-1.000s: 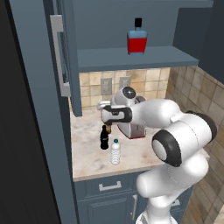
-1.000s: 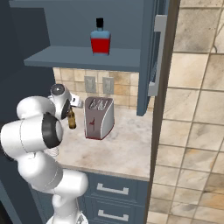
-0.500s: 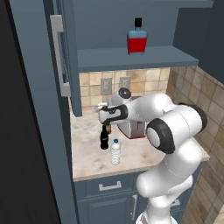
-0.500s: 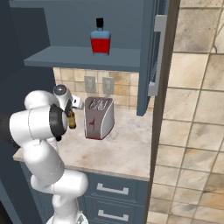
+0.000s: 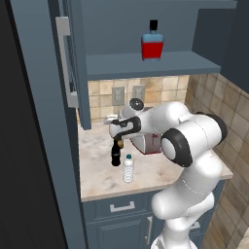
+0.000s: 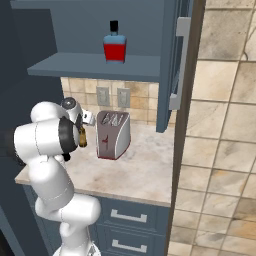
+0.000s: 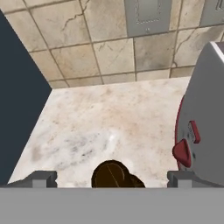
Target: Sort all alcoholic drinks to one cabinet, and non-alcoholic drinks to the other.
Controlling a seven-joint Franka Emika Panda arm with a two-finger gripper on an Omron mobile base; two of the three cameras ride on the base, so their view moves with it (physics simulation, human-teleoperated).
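The squat red bottle [image 5: 151,44] [image 6: 114,48] with a black-capped neck stands on the open cabinet's shelf [image 5: 146,64]. On the counter, the amber-brown beer bottle [image 6: 82,138] stands upright. Its round brown top [image 7: 113,175] sits between my gripper's [image 7: 112,178] open fingers, which do not touch it. In the left base view my gripper [image 5: 118,141] hangs just above the small black cola bottle [image 5: 115,157], which stands beside the beer bottle. The clear water bottle [image 5: 128,169] stands a little nearer the counter's front edge.
A silver toaster [image 5: 148,144] [image 6: 114,134] [image 7: 205,118] with red levers stands close to the right of the hand. Open cabinet doors [image 5: 70,63] [image 6: 175,65] hang on both sides. Wall outlets [image 7: 146,15] sit on the tiled backsplash. Drawers [image 6: 125,217] run below the counter.
The arm has swung its elbow but kept the hand about where it was, over the bottles. The fingers stay open. The bottles have not moved.
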